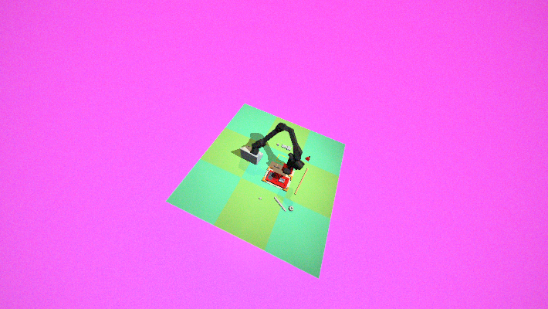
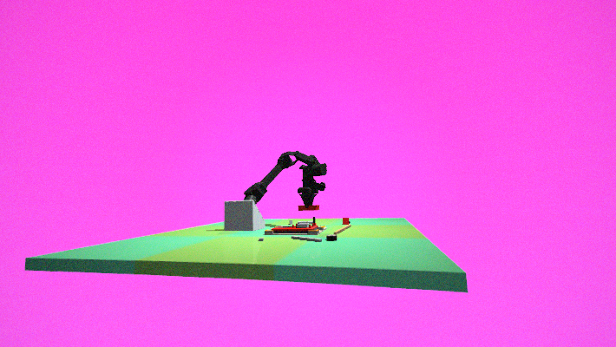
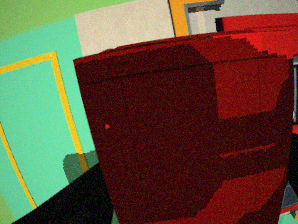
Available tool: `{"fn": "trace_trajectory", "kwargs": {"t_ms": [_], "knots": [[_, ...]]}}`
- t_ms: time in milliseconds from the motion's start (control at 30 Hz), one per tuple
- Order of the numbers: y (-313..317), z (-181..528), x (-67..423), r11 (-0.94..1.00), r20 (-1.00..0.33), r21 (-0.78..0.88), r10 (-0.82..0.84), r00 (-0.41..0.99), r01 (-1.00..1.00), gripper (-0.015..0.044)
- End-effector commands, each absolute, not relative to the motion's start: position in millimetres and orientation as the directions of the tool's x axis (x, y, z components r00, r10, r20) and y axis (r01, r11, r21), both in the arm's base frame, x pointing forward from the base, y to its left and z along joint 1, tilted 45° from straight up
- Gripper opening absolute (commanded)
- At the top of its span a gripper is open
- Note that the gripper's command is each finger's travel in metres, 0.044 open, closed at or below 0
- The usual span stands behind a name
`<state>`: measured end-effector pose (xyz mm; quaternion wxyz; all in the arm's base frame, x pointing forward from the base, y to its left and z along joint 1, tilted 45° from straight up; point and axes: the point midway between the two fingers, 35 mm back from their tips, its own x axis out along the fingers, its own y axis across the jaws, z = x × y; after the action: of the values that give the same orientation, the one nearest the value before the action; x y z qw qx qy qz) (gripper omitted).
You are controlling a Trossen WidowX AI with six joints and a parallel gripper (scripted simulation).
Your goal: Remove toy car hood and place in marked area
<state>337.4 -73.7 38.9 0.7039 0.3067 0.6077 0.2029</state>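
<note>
The red hood (image 2: 308, 207) is clamped in the gripper (image 2: 308, 204) and held up above the toy car (image 2: 297, 227). The yellow marked area (image 3: 41, 123) (nearby) is not reached yet.

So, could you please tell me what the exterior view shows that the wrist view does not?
Only the exterior view shows the whole arm on its grey base, the red hood hanging in the air above the toy car, and the loose parts around it. Only the wrist view shows the yellow outline of the marked area on the table. Both show the hood gripped between the fingers.
</note>
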Motion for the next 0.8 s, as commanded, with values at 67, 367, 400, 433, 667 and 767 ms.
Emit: {"fn": "trace_trajectory", "kwargs": {"t_ms": [67,367,400,433,667,767], "knots": [[-55.0,56.1,335.0,0.727,-0.729,0.681,0.661,0.178,0.089,0.0],[-29.3,79.6,330.0,0.725,-0.727,0.683,0.663,0.179,0.087,0.0],[-26.4,82.1,329.3,0.725,-0.726,0.684,0.664,0.179,0.087,0.0],[-23.6,84.6,328.4,0.724,-0.726,0.684,0.664,0.179,0.087,0.0],[-3.8,101.3,321.5,0.721,-0.722,0.688,0.668,0.179,0.084,0.0],[4.6,108.2,317.8,0.719,-0.72,0.69,0.67,0.179,0.083,0.0]]}}
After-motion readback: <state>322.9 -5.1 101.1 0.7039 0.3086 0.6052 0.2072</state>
